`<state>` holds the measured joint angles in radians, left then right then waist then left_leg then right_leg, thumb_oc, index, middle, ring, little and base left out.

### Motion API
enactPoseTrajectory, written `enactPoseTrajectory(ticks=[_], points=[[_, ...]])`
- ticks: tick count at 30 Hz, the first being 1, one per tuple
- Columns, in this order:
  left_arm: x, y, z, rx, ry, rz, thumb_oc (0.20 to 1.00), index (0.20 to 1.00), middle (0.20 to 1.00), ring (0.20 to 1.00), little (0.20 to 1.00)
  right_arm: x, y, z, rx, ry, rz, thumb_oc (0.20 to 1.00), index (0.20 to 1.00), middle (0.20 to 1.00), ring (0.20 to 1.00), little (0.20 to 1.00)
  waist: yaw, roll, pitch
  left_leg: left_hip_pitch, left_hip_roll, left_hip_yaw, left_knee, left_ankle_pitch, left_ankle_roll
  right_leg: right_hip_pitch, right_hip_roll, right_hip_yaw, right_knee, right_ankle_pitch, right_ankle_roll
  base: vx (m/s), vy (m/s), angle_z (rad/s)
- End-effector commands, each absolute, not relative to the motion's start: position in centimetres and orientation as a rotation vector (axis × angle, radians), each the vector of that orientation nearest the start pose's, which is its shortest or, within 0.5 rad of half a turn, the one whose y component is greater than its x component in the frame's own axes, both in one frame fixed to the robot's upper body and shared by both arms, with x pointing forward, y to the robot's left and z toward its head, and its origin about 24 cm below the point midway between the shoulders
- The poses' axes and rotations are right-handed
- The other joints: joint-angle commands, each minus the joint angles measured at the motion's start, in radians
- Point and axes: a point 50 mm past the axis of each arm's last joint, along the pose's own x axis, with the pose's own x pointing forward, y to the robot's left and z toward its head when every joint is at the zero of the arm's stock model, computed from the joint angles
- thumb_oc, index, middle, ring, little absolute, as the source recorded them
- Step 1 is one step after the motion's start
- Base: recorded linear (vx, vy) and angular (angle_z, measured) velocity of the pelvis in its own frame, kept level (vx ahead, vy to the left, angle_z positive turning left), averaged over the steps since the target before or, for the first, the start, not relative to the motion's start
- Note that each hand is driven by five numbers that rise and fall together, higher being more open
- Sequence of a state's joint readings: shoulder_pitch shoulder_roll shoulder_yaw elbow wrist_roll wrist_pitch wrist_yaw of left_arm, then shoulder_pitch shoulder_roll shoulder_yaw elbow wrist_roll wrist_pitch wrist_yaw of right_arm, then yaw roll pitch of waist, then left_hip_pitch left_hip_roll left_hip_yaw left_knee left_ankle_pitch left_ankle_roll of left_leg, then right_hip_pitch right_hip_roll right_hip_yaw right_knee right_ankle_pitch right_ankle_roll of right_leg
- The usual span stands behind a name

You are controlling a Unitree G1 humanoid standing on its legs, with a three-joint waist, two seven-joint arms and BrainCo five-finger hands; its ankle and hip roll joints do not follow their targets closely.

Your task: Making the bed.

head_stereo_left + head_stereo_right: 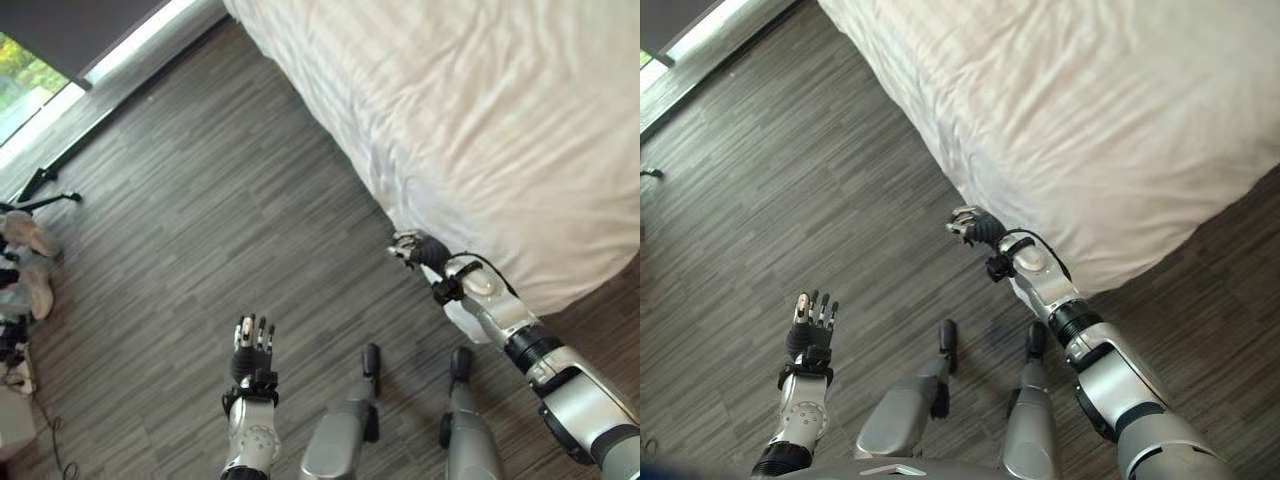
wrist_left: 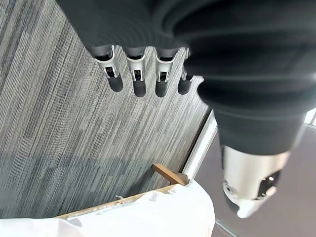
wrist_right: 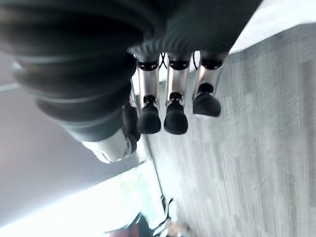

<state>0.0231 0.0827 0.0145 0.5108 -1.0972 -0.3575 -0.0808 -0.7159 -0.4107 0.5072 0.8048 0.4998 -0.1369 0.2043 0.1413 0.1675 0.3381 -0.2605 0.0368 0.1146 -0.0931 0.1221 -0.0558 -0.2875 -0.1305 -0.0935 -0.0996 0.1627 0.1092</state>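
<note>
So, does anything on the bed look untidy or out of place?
The white cover is rumpled, with creases running across it and down the side that hangs toward the floor. Nothing looks spilled or damaged. Neither robot hand holds the cloth.

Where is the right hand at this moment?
In the left eye view the right hand is right of centre, fingers closed, beside the white duvet's hanging edge, above the wood floor.
</note>
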Motion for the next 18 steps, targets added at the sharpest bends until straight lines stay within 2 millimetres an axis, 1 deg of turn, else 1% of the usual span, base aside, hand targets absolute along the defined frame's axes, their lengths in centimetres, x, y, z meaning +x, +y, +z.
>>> enactPoseTrajectory(ticks=[1,2,3,4,5,6,7,8,9,11,13,14,15,16,18], points=[[22.9,22.0,-3.6,-0.875,0.018,0.395,1.000,1.000,1.000,1.000,1.000,37.5,-16.9,7.4,-0.221,0.124,0.306,0.200,0.200,0.200,0.200,0.200,0.004,-0.006,0.024,-0.003,-0.052,-0.029,0.006,-0.007,0.014,0.014,-0.042,0.030,0.018,-0.005,0.026,-0.02,0.017,0.15],[22.9,22.0,-3.6,-0.875,0.018,0.395,1.000,1.000,1.000,1.000,1.000,37.5,-16.9,7.4,-0.221,0.123,0.305,0.200,0.200,0.200,0.200,0.200,0.005,-0.006,0.024,-0.003,-0.052,-0.029,0.006,-0.008,0.014,0.013,-0.042,0.030,0.019,-0.005,0.026,-0.02,0.019,0.16],[22.9,22.0,-3.6,-0.878,0.017,0.396,1.000,1.000,1.000,1.000,1.000,37.2,-18.9,6.1,-0.179,0.183,0.215,0.200,0.200,0.200,0.200,0.200,0.006,0.001,0.030,-0.006,-0.053,-0.030,0.006,-0.008,0.014,0.011,-0.042,0.030,0.018,-0.004,0.027,-0.01,0.011,0.07],[22.8,22.1,-3.6,-0.882,0.017,0.401,1.000,1.000,1.000,1.000,1.000,36.7,-20.4,5.2,-0.168,0.228,0.161,0.200,0.200,0.200,0.200,0.200,0.008,0.005,0.033,-0.011,-0.054,-0.032,0.006,-0.007,0.014,0.005,-0.042,0.030,0.018,-0.003,0.028,0.00,0.000,0.00],[22.7,22.2,-3.6,-0.883,0.016,0.407,1.000,1.000,1.000,1.000,1.000,35.8,-22.9,3.8,-0.165,0.299,0.068,0.200,0.200,0.200,0.200,0.200,0.008,0.012,0.039,-0.014,-0.056,-0.032,0.006,-0.007,0.015,0.004,-0.044,0.029,0.018,-0.004,0.029,0.00,0.000,0.00],[22.6,22.3,-3.7,-0.880,0.020,0.409,1.000,1.000,1.000,1.000,1.000,34.6,-24.9,2.3,-0.168,0.365,-0.002,0.200,0.200,0.200,0.200,0.200,0.005,0.017,0.044,-0.013,-0.057,-0.033,0.006,-0.010,0.016,0.005,-0.044,0.030,0.018,-0.008,0.031,0.00,0.031,0.02],[22.5,22.4,-3.8,-0.879,0.025,0.413,1.000,1.000,1.000,1.000,1.000,33.6,-26.1,1.3,-0.159,0.412,-0.045,0.200,0.200,0.200,0.200,0.200,0.004,0.021,0.042,-0.019,-0.058,-0.031,0.006,-0.008,0.016,-0.002,-0.044,0.031,0.017,-0.005,0.031,0.01,0.027,0.03],[22.5,22.4,-3.8,-0.881,0.021,0.415,1.000,1.000,1.000,1.000,1.000,32.3,-27.8,0.1,-0.145,0.473,-0.117,0.200,0.200,0.200,0.200,0.200,0.001,0.025,0.043,-0.019,-0.059,-0.033,0.006,-0.010,0.016,-0.003,-0.045,0.031,0.017,-0.005,0.032,0.02,0.042,0.03],[22.4,22.8,-3.7,-0.879,0.012,0.425,1.000,1.000,1.000,1.000,1.000,29.0,-31.2,-2.0,-0.095,0.571,-0.271,0.200,0.200,0.200,0.200,0.200,-0.011,0.032,0.046,-0.021,-0.060,-0.034,0.006,-0.013,0.017,-0.005,-0.048,0.033,0.017,-0.008,0.035,0.04,0.049,0.02],[22.2,23.0,-3.5,-0.877,0.001,0.428,1.000,1.000,1.000,1.000,1.000,25.7,-33.8,-3.6,-0.046,0.638,-0.394,0.200,0.200,0.200,0.200,0.200,-0.030,0.035,0.049,-0.018,-0.062,-0.033,0.006,-0.020,0.018,-0.004,-0.049,0.034,0.017,-0.015,0.038,0.03,0.052,0.00],[22.1,23.2,-3.4,-0.877,-0.013,0.436,1.000,1.000,1.000,1.000,1.000,22.6,-35.3,-5.0,-0.031,0.704,-0.467,0.200,0.200,0.200,0.200,0.200,-0.048,0.031,0.048,-0.023,-0.063,-0.030,0.006,-0.021,0.018,-0.011,-0.049,0.038,0.015,-0.012,0.039,0.02,0.031,-0.01],[22.0,23.4,-3.4,-0.875,-0.014,0.443,1.000,1.000,1.000,1.000,1.000,20.5,-35.7,-6.2,-0.023,0.757,-0.495,0.200,0.200,0.200,0.200,0.200,-0.062,0.026,0.050,-0.015,-0.062,-0.028,0.006,-0.028,0.018,-0.005,-0.048,0.041,0.017,-0.018,0.039,0.00,0.000,0.00],[22.0,23.4,-3.4,-0.875,-0.014,0.443,1.000,1.000,1.000,1.000,1.000,20.5,-35.7,-6.2,-0.023,0.757,-0.496,0.200,0.200,0.200,0.200,0.200,-0.061,0.026,0.048,-0.018,-0.062,-0.028,0.006,-0.024,0.018,-0.008,-0.048,0.042,0.015,-0.014,0.039,0.05,0.030,-0.04],[22.1,23.6,-3.4,-0.881,-0.023,0.456,1.000,1.000,1.000,1.000,1.000,17.3,-35.9,-8.0,-0.023,0.849,-0.518,0.200,0.200,0.200,0.200,0.200,-0.086,0.015,0.045,-0.013,-0.060,-0.020,0.006,-0.029,0.018,-0.008,-0.046,0.049,0.016,-0.015,0.037,0.04,0.031,-0.08],[22.1,23.8,-3.2,-0.882,-0.036,0.458,1.000,1.000,1.000,1.000,1.000,13.4,-36.1,-9.6,-0.067,0.984,-0.528,0.200,0.200,0.200,0.200,0.200,-0.112,0.004,0.040,-0.006,-0.058,-0.013,0.006,-0.034,0.019,-0.005,-0.045,0.055,0.018,-0.018,0.036,0.06,0.033,-0.05]])
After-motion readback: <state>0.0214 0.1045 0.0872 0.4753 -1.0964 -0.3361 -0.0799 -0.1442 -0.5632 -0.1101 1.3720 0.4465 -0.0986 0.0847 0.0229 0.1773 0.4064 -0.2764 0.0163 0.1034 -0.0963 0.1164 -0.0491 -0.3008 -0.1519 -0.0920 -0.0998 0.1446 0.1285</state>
